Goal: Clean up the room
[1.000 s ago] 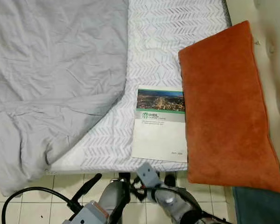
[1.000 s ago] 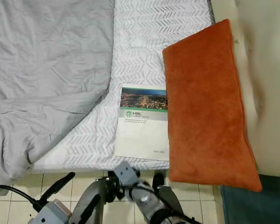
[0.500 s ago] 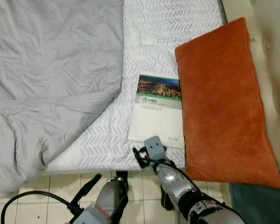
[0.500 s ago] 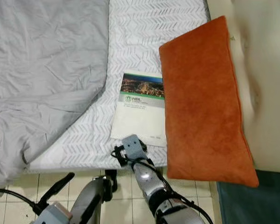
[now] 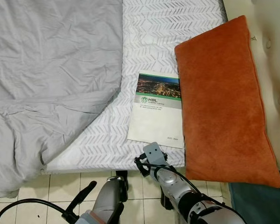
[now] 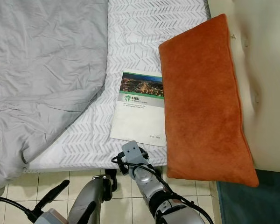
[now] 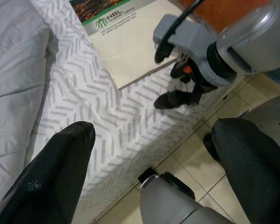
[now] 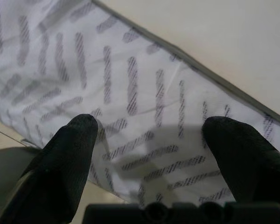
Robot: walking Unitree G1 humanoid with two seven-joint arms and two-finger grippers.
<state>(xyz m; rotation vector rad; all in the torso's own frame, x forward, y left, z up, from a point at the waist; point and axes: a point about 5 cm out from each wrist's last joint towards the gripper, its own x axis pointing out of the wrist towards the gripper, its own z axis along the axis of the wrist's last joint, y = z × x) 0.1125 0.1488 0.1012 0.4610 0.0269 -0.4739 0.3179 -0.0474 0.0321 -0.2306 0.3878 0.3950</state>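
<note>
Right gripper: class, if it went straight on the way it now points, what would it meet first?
Probably the bedsheet. The right gripper, fingers apart, sits low over the patterned bedsheet at the mattress edge, aimed down at the sheet. Depth is unclear, but it should brush the sheet first.

Silver, rounded right arm (image 5: 177,193) and left arm (image 5: 107,200) with looping black cables (image 5: 23,203) and black jaws.

Booklet (image 5: 156,109) lies between blanket (image 5: 46,70) and cushion (image 5: 224,102).
</note>
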